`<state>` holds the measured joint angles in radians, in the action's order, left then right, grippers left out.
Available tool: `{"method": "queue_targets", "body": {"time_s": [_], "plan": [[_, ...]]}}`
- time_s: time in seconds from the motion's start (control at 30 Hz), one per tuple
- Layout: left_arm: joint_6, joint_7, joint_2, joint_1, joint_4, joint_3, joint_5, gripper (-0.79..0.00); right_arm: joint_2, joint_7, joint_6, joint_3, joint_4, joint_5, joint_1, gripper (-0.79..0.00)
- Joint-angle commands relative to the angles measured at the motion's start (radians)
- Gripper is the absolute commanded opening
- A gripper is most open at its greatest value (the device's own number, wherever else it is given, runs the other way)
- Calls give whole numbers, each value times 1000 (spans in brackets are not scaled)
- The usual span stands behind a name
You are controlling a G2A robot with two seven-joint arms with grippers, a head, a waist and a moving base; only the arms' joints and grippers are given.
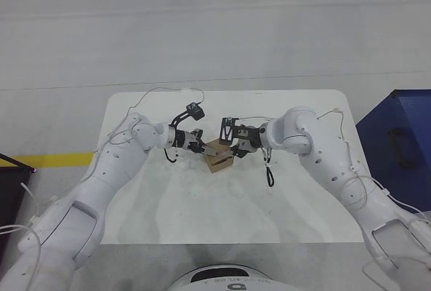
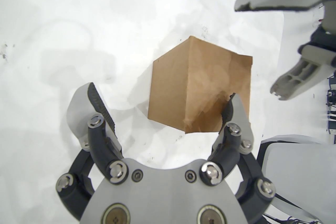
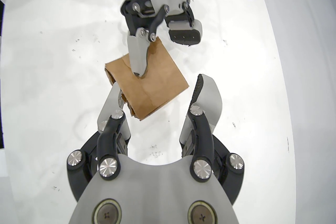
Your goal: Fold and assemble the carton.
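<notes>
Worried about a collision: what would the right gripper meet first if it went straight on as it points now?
Likely the carton, right ahead of the open right gripper; the left gripper lies beyond it, though depth is unclear.

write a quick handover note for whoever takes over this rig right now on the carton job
Hands: left hand open, one finger on the upper face of the small brown cardboard carton; right hand open, one finger against the carton's ragged flap end.
Where: the carton lies mid-table on the white table, between both hands, gripped by neither.
Done: the carton is raised into a box shape.
Left: that flap end looks not fully tucked, so it probably needs closing. The other end's state cannot be told.
</notes>
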<state>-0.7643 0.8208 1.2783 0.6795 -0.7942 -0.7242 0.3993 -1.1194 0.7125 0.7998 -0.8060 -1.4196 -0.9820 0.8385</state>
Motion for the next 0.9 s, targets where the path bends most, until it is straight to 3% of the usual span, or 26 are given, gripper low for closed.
{"method": "queue_targets", "body": {"time_s": [0.0, 0.4, 0.57, 0.63, 0.7, 0.73, 0.87], "plan": [[0, 1, 0, 0, 1, 0, -2, 0, -3, 4, -24, 11, 8, -20, -3, -225], [-2, 0, 1, 0, 5, 2, -5, 0, -18, 52, -40, 52, 47, -36, -33, -206], [-31, -19, 0, 3, 10, -8, -37, 0, -16, 16, -13, 33, 42, 8, -34, -225], [-69, -36, -4, 8, 15, -24, -69, 0, -12, -4, 16, 14, 45, 57, -27, -286], [-98, -52, -12, 9, 22, -44, -81, 0, -5, -24, 47, -13, 58, 126, -22, -514], [-110, -63, -18, 11, 23, -56, -82, 0, -2, -25, 56, -24, 62, 155, -19, -785], [-191, -121, -56, 48, 11, -127, -70, 0, 6, 16, 108, -31, 71, 231, -14, -785]]}}
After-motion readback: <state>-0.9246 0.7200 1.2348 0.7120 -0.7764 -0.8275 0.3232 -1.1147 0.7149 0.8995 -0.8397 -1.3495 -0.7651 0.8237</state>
